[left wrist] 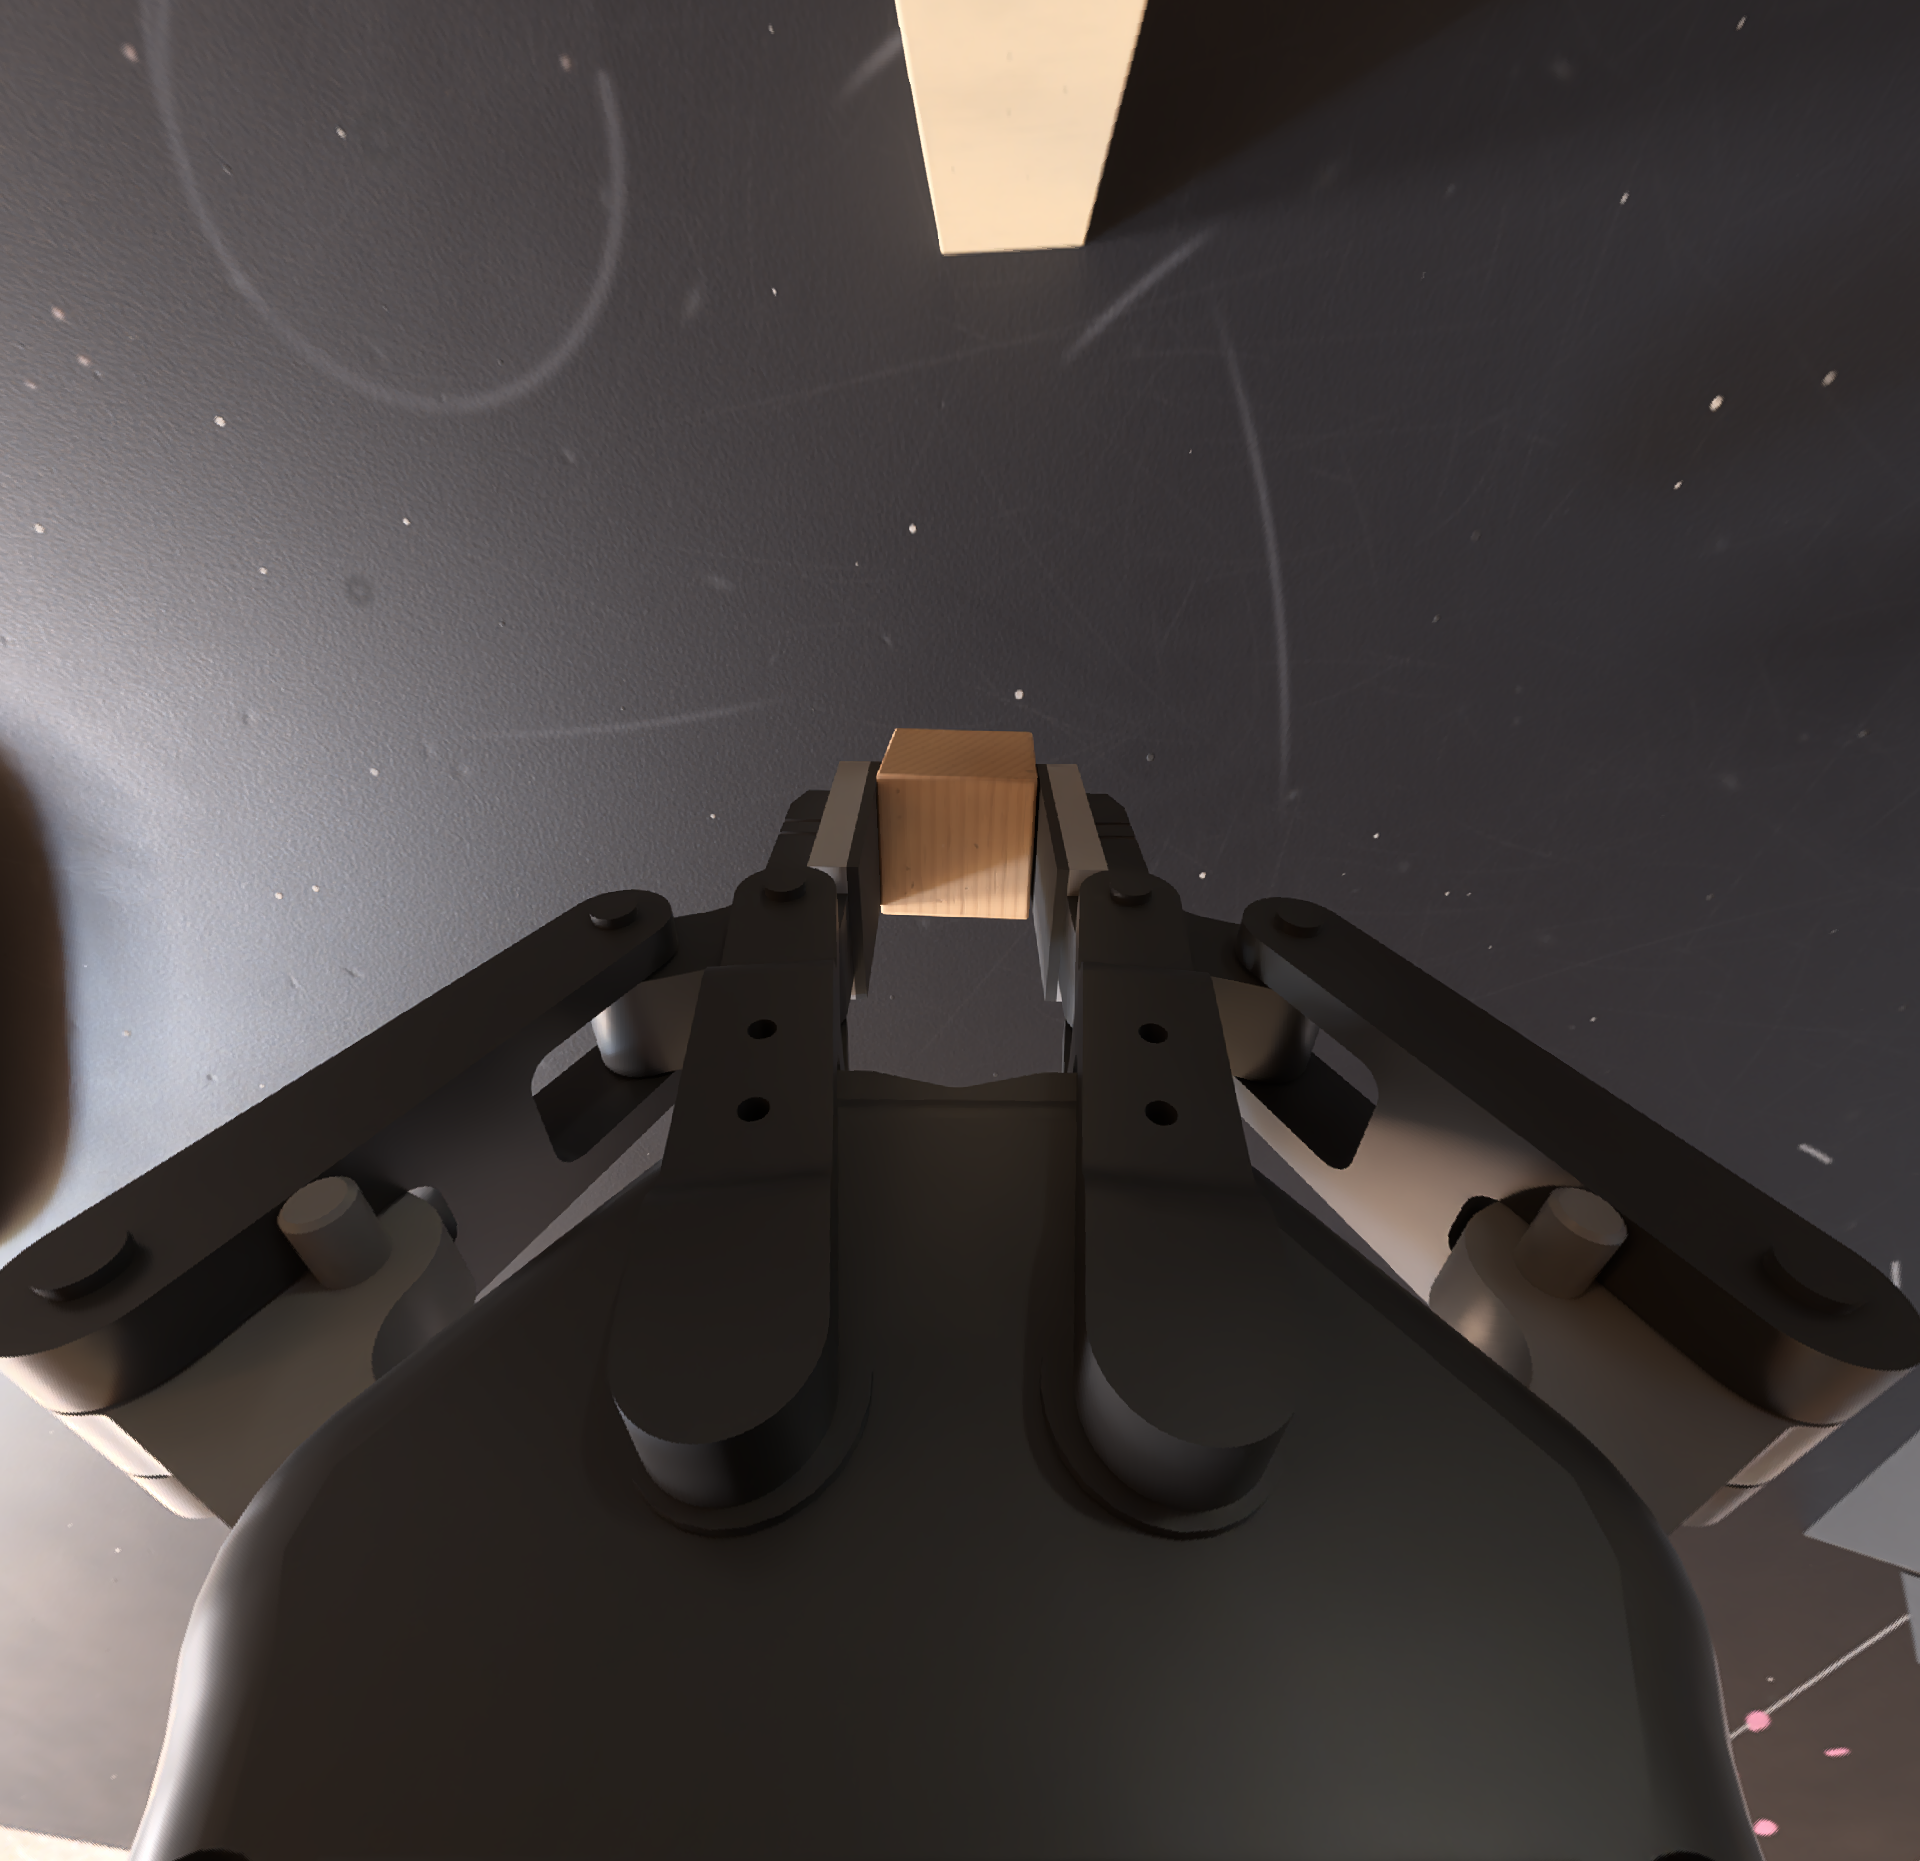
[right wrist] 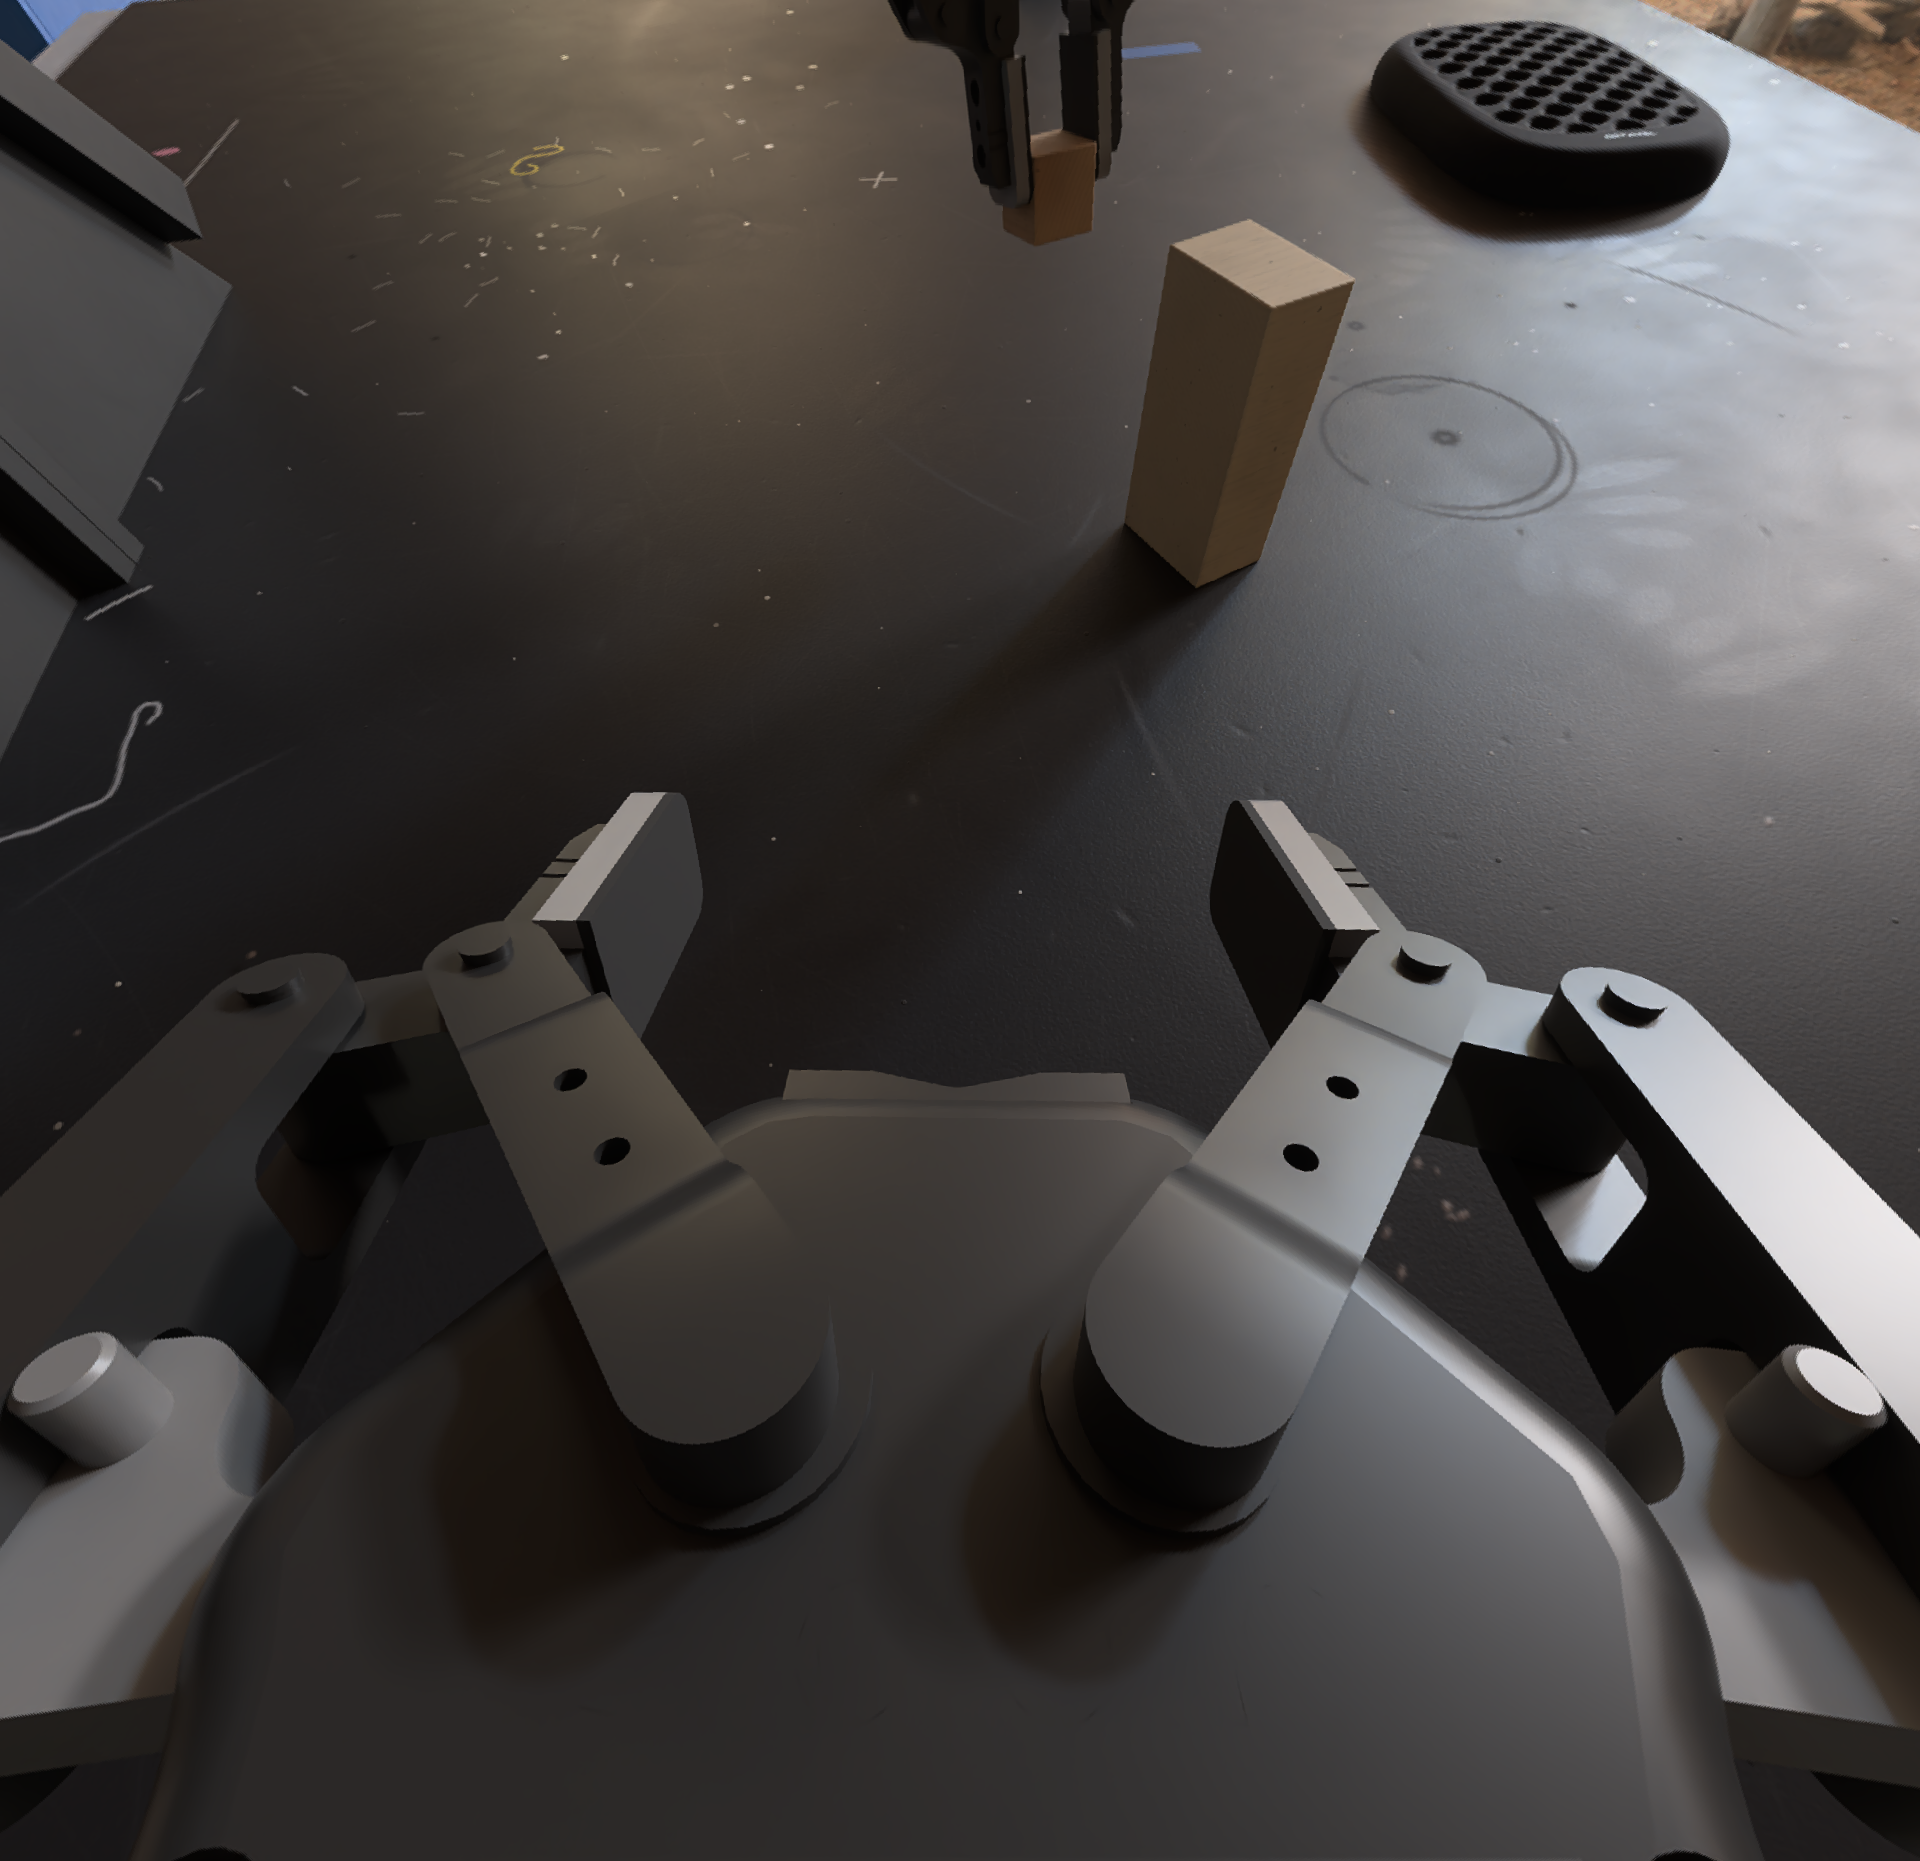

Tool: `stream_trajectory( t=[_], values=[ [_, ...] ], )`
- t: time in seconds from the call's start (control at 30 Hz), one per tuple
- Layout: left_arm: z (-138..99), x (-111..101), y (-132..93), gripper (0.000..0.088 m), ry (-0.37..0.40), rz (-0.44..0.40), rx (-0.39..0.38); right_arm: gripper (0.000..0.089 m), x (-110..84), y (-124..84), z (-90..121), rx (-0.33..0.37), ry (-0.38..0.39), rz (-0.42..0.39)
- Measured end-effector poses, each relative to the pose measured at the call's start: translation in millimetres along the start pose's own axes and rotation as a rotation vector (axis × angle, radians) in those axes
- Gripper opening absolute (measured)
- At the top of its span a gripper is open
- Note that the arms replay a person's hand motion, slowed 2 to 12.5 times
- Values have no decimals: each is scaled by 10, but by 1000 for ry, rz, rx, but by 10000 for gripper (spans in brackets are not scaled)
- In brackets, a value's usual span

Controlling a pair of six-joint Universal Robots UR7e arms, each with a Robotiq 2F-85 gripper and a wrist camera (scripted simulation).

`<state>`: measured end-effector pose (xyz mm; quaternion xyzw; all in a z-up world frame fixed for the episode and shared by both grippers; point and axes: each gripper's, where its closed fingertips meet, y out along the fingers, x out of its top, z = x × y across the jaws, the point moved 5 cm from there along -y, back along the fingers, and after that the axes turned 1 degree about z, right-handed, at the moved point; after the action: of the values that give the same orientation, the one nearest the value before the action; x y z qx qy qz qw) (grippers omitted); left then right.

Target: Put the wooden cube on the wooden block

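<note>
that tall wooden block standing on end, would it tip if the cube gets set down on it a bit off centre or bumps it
Probably fairly easily. The wooden block stands upright on its small end face on the table, so a sideways nudge up high could topple it. It looks rigid, with a flat top that should seat the wooden cube held by the left gripper.

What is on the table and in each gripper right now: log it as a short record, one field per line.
held item: small brown wooden cube, lifted off the table
holder: left gripper, shut on the cube
target: tall pale wooden block, upright on the dark table, top bare
cube versus block: apart, not yet over the top
right gripper: open, empty
other: black perforated pad, far side
</note>
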<state>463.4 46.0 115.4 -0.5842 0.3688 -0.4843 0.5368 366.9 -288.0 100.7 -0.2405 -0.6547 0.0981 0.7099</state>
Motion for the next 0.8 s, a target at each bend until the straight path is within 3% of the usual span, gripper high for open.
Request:
stream_trajectory(
  t=[0.8],
  values=[
    [-50,583,-501,255,-136,-117,1,840,-14,-53,7,-15,1,-7]
  ],
)
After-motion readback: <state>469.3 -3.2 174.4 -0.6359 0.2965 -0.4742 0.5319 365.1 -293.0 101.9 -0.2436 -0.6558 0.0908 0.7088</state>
